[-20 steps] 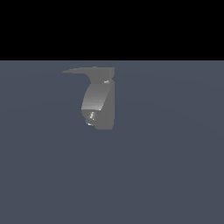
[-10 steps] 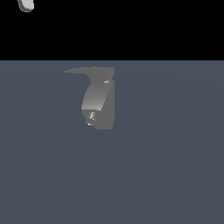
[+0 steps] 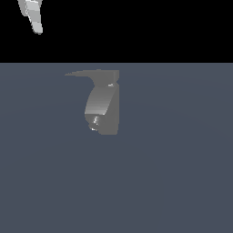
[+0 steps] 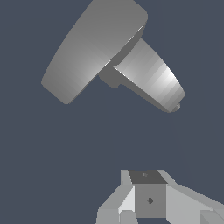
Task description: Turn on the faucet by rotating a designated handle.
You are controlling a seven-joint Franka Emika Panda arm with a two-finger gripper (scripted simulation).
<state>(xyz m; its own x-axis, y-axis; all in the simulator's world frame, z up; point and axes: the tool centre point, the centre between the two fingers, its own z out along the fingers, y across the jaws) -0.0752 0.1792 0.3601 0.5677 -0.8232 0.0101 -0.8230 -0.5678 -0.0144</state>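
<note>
so the faucet point(image 3: 103, 108) sits mid-tabletop point(image 3: 182, 182) with its handle point(image 3: 84, 73) poking toward the exterior view's left, probably so there's room to push it, while the gripper point(image 3: 32, 16) hangs well apart up top-left, can't tell if the fingers are open.

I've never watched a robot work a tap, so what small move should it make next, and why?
Probably bring the claw down toward the tip of the handle. The claw hangs high at the exterior view's upper left, touching nothing, while the thin lever juts sideways from the top of the faucet.
</note>
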